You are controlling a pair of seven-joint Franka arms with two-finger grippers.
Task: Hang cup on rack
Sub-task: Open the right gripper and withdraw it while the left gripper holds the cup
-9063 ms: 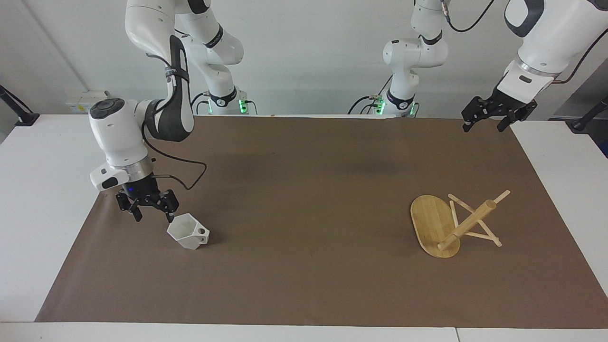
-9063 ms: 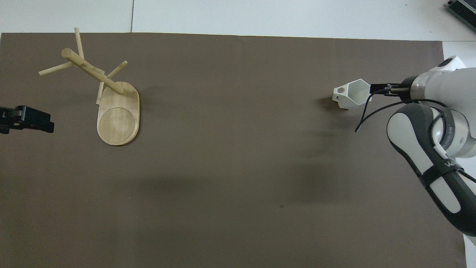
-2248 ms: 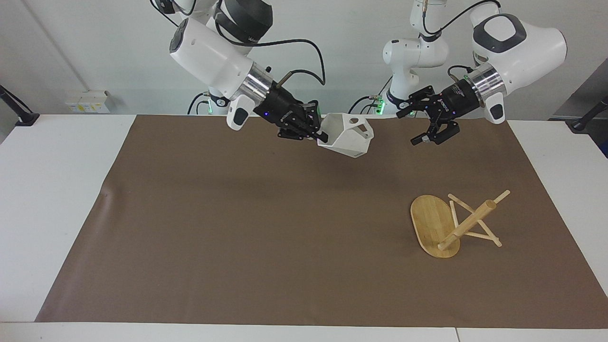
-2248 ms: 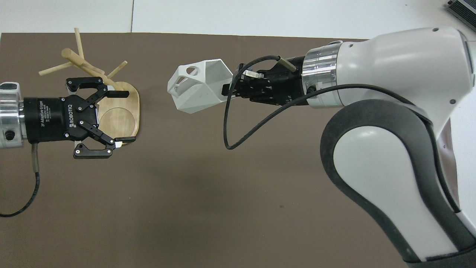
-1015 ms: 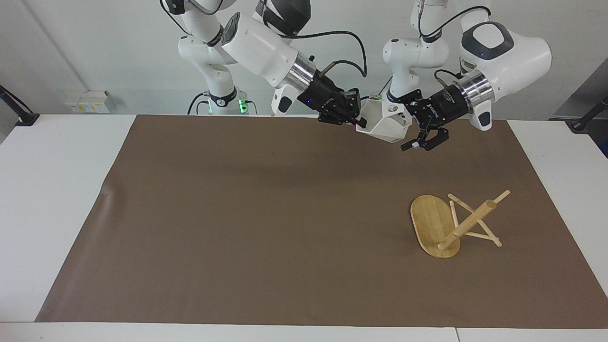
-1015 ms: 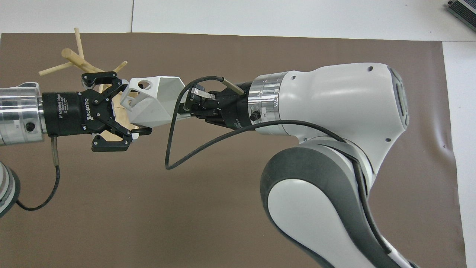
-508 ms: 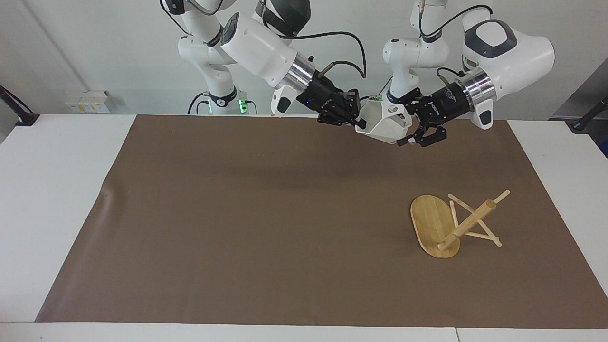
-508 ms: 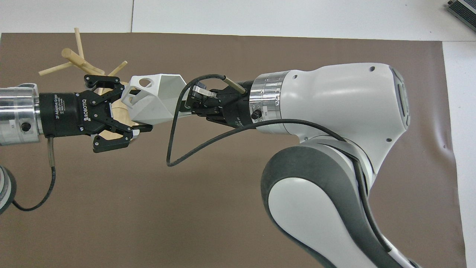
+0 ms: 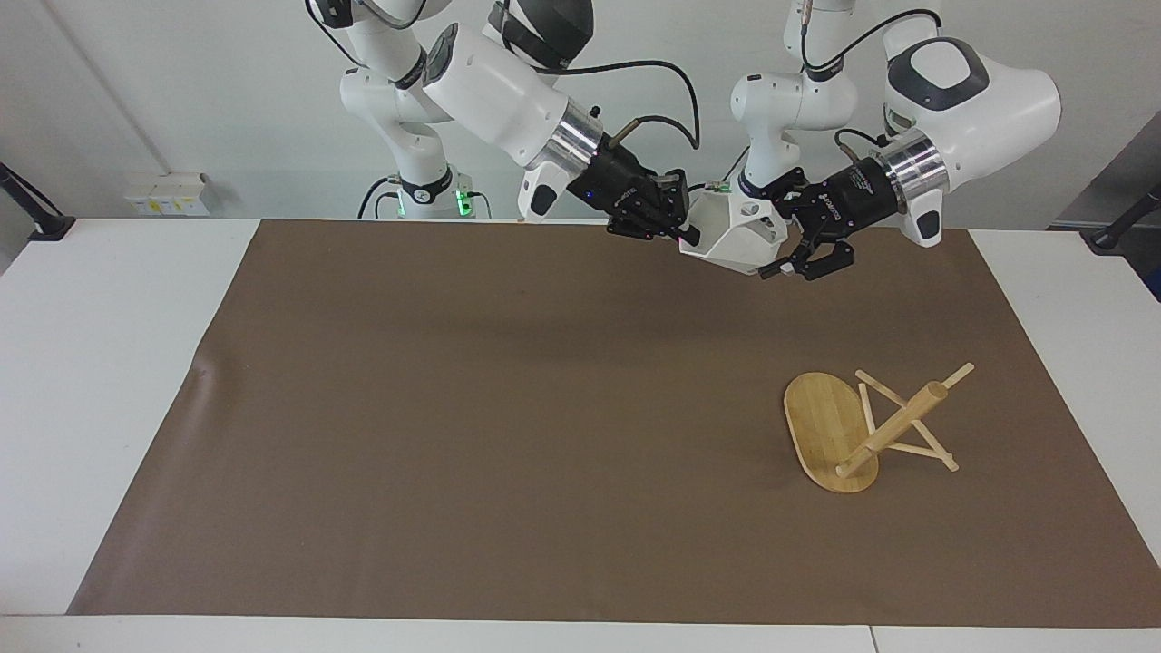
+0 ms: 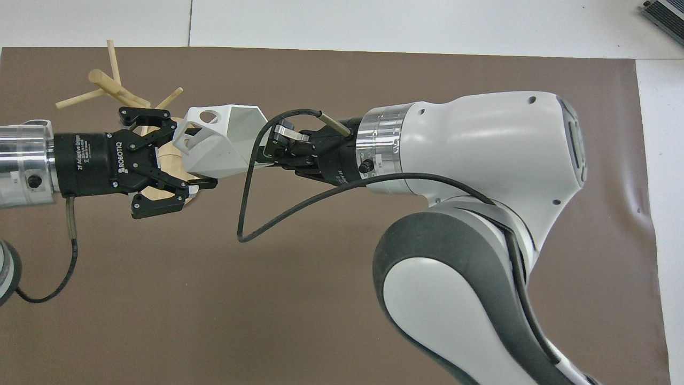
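Note:
The white faceted cup (image 9: pixel 736 238) hangs in the air over the mat's edge nearest the robots, held from both ends. My right gripper (image 9: pixel 689 238) is shut on its rim. My left gripper (image 9: pixel 776 241) is shut across the handle end, with the pierced handle facing up (image 10: pixel 209 115). The bamboo rack (image 9: pixel 853 435) stands upright on the mat toward the left arm's end, its oval base (image 9: pixel 821 426) flat and its post (image 9: pixel 898 422) upright. From overhead, the cup (image 10: pixel 219 141) and left gripper (image 10: pixel 189 154) cover much of the rack (image 10: pixel 107 83); the right gripper (image 10: pixel 257 159) pinches the rim.
A brown mat (image 9: pixel 508 435) covers most of the white table (image 9: pixel 82 381). The right arm's large white and grey links (image 10: pixel 470 214) stretch across the overhead view above the mat. Nothing else lies on the mat.
The left gripper's fingers have closed onto the cup's handle end, having stood open around it a second ago. The cup and both hands have shifted slightly; the right gripper keeps its hold on the rim.

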